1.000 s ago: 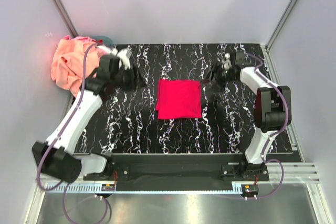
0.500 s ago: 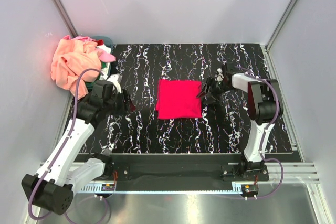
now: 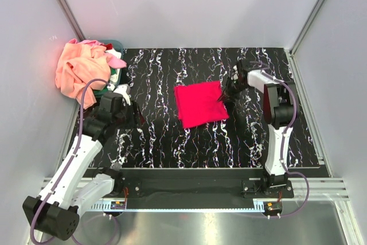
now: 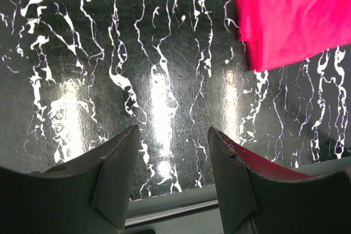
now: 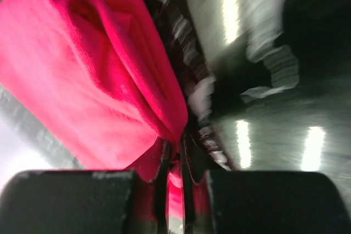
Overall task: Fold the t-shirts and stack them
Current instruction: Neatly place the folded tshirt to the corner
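Your right claw (image 5: 174, 160) clamps the edge of the red shirt (image 3: 198, 104) — your left claw (image 4: 171, 163) hangs over the table (image 4: 82, 53), its 2 jaws parted, holding nothing.

The left arm (image 3: 77, 154) and right arm (image 3: 277, 150) have white tubes joined by black blocks; purple cables (image 3: 81, 100) loop along them. The fingers (image 4: 117, 175) are dark grey wedges with flat faces.

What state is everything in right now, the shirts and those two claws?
red t-shirt: folded, lying on the table, right edge pinched.
other t-shirts: unfolded, heaped at the basket.
left gripper: open, empty, above bare table.
right gripper: shut on the red t-shirt's edge.
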